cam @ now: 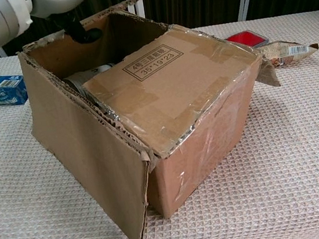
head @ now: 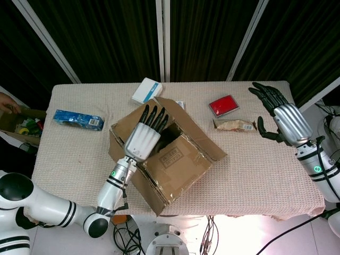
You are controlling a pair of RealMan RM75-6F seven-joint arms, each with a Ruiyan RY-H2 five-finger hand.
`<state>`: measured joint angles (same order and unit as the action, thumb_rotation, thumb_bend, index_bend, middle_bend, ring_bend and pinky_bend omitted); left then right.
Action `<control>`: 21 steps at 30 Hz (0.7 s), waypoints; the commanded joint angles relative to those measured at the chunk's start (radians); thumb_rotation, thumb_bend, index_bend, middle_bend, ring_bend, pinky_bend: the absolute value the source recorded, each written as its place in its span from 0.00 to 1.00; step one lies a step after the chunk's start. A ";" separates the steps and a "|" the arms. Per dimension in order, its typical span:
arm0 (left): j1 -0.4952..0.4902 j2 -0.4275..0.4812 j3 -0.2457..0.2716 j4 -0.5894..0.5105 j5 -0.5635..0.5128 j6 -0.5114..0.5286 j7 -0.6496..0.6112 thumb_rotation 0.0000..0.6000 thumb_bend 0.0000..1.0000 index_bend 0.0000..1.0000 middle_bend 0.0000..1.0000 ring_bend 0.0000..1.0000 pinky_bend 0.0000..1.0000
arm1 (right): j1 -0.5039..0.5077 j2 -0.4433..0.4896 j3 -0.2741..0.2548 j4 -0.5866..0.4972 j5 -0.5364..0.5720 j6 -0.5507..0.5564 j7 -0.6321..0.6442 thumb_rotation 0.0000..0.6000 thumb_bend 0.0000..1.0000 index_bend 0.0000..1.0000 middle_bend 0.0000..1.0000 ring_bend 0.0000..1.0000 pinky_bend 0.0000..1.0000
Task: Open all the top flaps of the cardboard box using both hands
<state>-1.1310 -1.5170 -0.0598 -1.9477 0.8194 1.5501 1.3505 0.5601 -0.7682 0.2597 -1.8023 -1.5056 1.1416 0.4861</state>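
1. Cardboard box (head: pixel 170 156) is sitting at the table's (head: pixel 265 175) front-middle, one top flap (cam: pixel 169 85) lying closed, the far flap (cam: pixel 128 26) standing raised.
2. Left hand (head: pixel 144 135) is reaching over the box opening, fingers straight and touching the raised flap, gripping nothing.
3. Right hand (head: pixel 281 119) is hovering at the right, fingers spread, empty, near the snack packet (head: pixel 234 125).

Cardboard box (cam: pixel 163 101) flap bearing a printed boxed label, second line reading "35*19*23"
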 commanded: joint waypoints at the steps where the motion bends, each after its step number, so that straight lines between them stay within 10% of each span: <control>1: 0.014 0.017 -0.038 -0.004 -0.002 0.015 0.001 0.86 0.34 0.00 0.00 0.00 0.10 | 0.000 -0.001 -0.001 -0.001 -0.002 0.001 -0.001 1.00 0.68 0.00 0.02 0.00 0.00; 11: 0.037 0.105 -0.138 0.142 0.025 -0.002 -0.077 0.89 0.32 0.00 0.00 0.00 0.10 | -0.004 0.003 -0.002 -0.004 -0.008 0.012 -0.001 1.00 0.68 0.00 0.02 0.00 0.00; 21: 0.074 0.090 -0.202 0.488 0.015 -0.103 -0.250 0.88 0.06 0.00 0.00 0.00 0.10 | -0.004 0.007 -0.003 -0.023 -0.011 0.012 -0.020 1.00 0.69 0.00 0.02 0.00 0.00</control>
<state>-1.0755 -1.4216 -0.2335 -1.5274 0.8552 1.4836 1.1500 0.5561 -0.7619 0.2568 -1.8240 -1.5164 1.1534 0.4673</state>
